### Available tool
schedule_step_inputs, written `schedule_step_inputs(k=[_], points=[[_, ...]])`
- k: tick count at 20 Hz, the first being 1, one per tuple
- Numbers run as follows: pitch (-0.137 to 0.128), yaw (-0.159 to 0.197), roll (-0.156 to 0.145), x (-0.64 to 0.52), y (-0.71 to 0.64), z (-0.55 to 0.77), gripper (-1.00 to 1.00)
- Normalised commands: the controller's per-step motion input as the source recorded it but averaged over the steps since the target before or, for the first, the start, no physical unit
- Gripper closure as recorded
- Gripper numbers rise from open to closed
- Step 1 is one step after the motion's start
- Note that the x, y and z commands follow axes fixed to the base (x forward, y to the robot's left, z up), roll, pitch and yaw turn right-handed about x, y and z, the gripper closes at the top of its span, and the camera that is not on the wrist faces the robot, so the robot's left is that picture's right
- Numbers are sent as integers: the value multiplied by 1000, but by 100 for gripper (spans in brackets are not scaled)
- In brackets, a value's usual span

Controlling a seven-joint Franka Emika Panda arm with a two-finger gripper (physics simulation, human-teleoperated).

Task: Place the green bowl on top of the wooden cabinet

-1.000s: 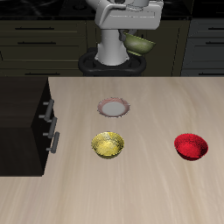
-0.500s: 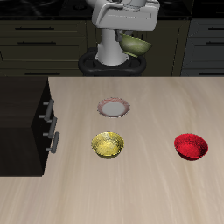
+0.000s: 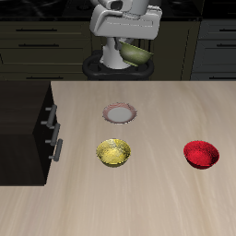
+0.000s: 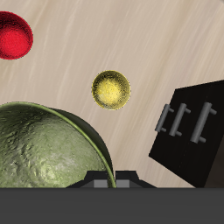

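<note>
Carry step in hand: pincer (image 3: 135, 46) clamped on green bowl (image 3: 135, 53), high above table (image 3: 157, 198). Next move: travel over wooden cabinet (image 3: 20, 115), lower, release.

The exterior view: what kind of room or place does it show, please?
Probably a simulated kitchen: dark cupboards line the back wall, and a light wooden table carries a yellow bowl, a red bowl and a small plate.

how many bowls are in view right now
3. The green bowl is held up in the air at the gripper, behind the table's back edge. The yellow bowl sits on the table near the wooden cabinet. The red bowl sits farther from it.
</note>
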Motion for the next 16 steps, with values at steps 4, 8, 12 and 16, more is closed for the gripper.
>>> schedule_step_inputs(k=[4,8,12,16], points=[[-25,29,55,-162,342,53,100],[84,-86,121,-179,350,-125,100],[-60,52,56,150,127,28,100],[-4,-4,-3,-143,130,-7,100]])
